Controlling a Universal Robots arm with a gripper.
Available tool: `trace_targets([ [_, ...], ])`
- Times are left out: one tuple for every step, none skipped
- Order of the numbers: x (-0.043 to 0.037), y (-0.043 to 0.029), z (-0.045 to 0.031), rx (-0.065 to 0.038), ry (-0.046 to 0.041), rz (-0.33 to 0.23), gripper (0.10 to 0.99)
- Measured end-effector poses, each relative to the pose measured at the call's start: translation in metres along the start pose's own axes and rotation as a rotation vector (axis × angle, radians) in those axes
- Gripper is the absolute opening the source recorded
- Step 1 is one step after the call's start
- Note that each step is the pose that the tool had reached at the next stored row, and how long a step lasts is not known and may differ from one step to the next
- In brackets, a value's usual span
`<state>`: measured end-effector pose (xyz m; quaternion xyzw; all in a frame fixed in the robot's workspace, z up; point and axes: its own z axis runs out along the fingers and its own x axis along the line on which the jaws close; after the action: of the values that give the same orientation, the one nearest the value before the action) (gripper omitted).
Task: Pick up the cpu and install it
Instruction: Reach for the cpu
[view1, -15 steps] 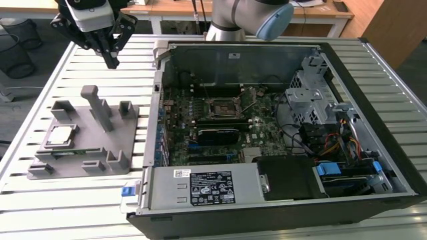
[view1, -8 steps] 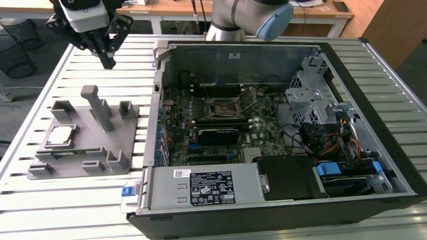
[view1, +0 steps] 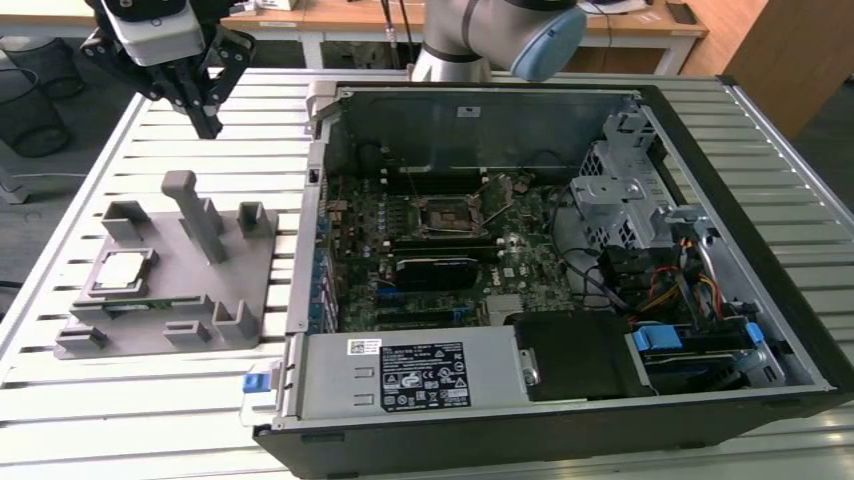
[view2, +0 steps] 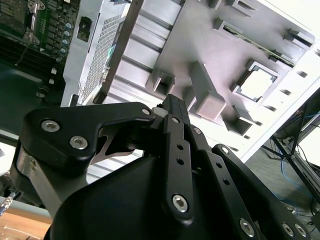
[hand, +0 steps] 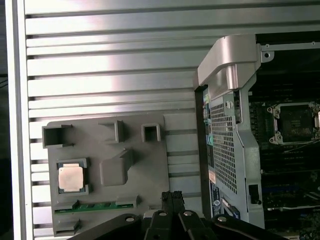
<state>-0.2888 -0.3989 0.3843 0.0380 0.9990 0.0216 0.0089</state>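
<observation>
The cpu (view1: 123, 270), a small square chip with a silvery top, lies flat in a pocket of the grey plastic fixture (view1: 200, 295) on the slatted table, at the exterior view's left. It also shows in both wrist views, as the cpu (hand: 71, 178) and the cpu (view2: 256, 84). My gripper (view1: 207, 126) hangs well above the table, beyond the fixture's far edge and apart from it. Its black fingers (hand: 171, 196) are shut together with nothing between them. The motherboard's empty socket (view1: 451, 215) sits open inside the computer case (view1: 320, 180).
The open case takes up the middle and the exterior view's right, with a drive cage (view1: 621, 190), cables and a power supply (view1: 414, 375) inside. A tall post rises from the fixture. A green board strip (hand: 95, 206) lies in a fixture slot.
</observation>
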Motion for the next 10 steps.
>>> trace_targets([
  [0.0009,-0.0001,0.0001,0.000,0.0001,0.000,0.106],
  [0.0019,-0.0001,0.0001,0.000,0.0002,0.000,0.106],
  [0.0028,-0.0002,0.0002,0.000,0.0002,0.000,0.106],
  [0.0038,-0.0003,0.0003,0.000,0.0003,0.000,0.106],
  [0.0048,-0.0004,0.0003,0.000,0.0003,0.000,0.106],
  [0.0058,-0.0005,0.0004,0.000,0.0004,0.000,0.106],
  [0.0068,-0.0005,0.0004,0.000,0.0005,0.000,0.106],
  [0.0079,-0.0006,0.0005,0.000,0.0005,0.000,0.106],
  [0.0089,-0.0007,0.0006,0.000,0.0005,0.000,0.106],
  [0.0101,-0.0008,0.0006,0.000,0.0006,0.000,0.106],
])
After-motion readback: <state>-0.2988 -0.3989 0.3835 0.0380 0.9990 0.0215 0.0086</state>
